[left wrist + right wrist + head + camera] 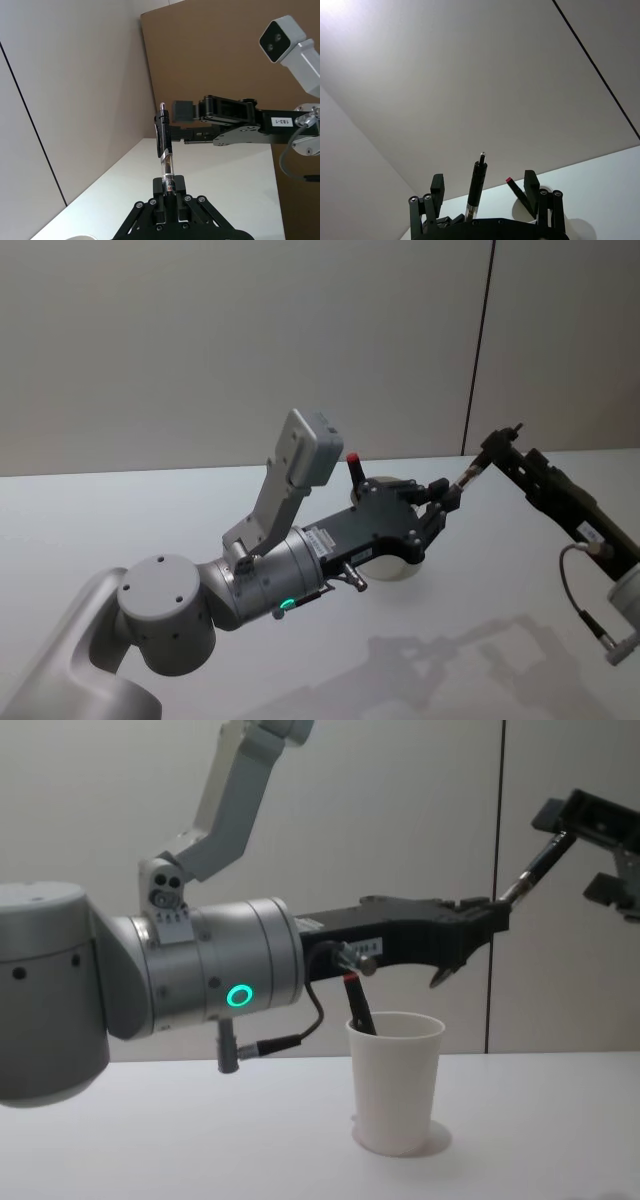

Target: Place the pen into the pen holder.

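Covering most of pen holder, left claw clamping pen

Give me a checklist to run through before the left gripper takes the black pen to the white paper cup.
1. Left gripper shut on black clear-barrelled pen: ok.
2. Right gripper open, fingers either side of that pen, not touching: ok.
3. White paper cup upright on white table: ok.
4. Pen above cup opening, pointing down: not ok; it slants upward, away from the cup.
5. Room inside cup beside leaning red-capped pen: cannot tell.
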